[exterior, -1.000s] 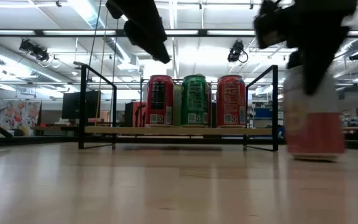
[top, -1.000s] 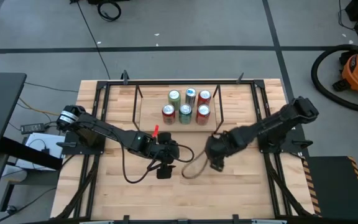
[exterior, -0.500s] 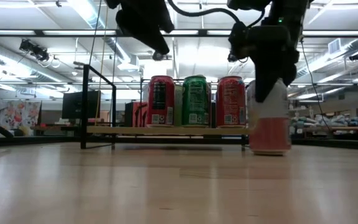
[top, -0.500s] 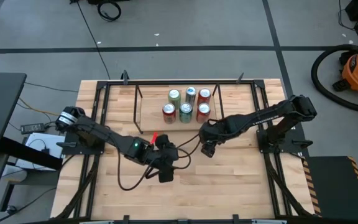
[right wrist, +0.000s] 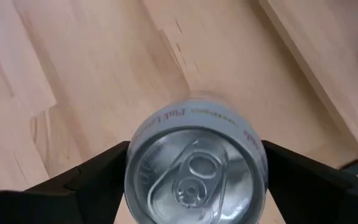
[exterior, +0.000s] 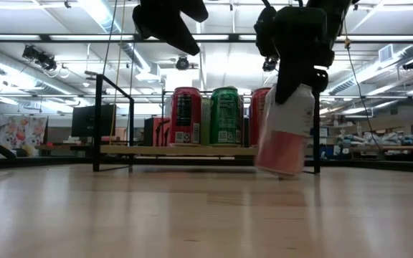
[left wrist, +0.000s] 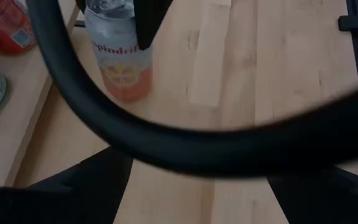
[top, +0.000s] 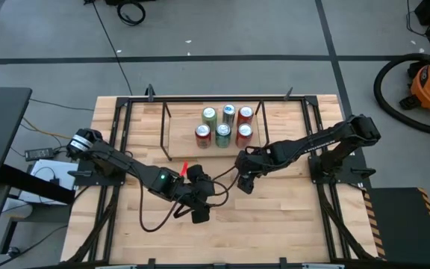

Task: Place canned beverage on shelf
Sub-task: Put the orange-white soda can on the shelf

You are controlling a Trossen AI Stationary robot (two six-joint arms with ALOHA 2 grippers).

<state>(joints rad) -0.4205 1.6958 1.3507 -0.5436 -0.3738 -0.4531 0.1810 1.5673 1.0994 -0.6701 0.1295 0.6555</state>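
A white can with a pink base (exterior: 285, 132) hangs tilted in front of the shelf's right end, with my right gripper (exterior: 296, 79) shut on it; its silver top (right wrist: 194, 174) fills the right wrist view. The shelf (top: 181, 131), black rods with a light wood deck, stands at the table's far middle and carries several red and green cans (top: 223, 134) at its middle and right. My left gripper (top: 200, 213) hovers open over the table's near middle, holding nothing, and sees the can (left wrist: 117, 56) from afar. My right gripper pinches the can's upper wall just below the rim (right wrist: 132, 180) between its two fingers (right wrist: 98, 180), one on each side. The fingers slant down from the table's right. The can leans, base toward the table's left; whether its base touches the table I cannot tell.
A black frame (top: 125, 112) edges the table. A dark cable (top: 155, 217) loops from the left arm over the near table. The shelf deck's far left end is bare. An orange vacuum (top: 424, 82) stands on the floor at the far right.
My right gripper has carried the can toward the table's left and a little toward the far edge, up to the shelf's front right. The can, upright before, has tipped with its base swinging left. My left gripper has drifted slightly toward the near edge.
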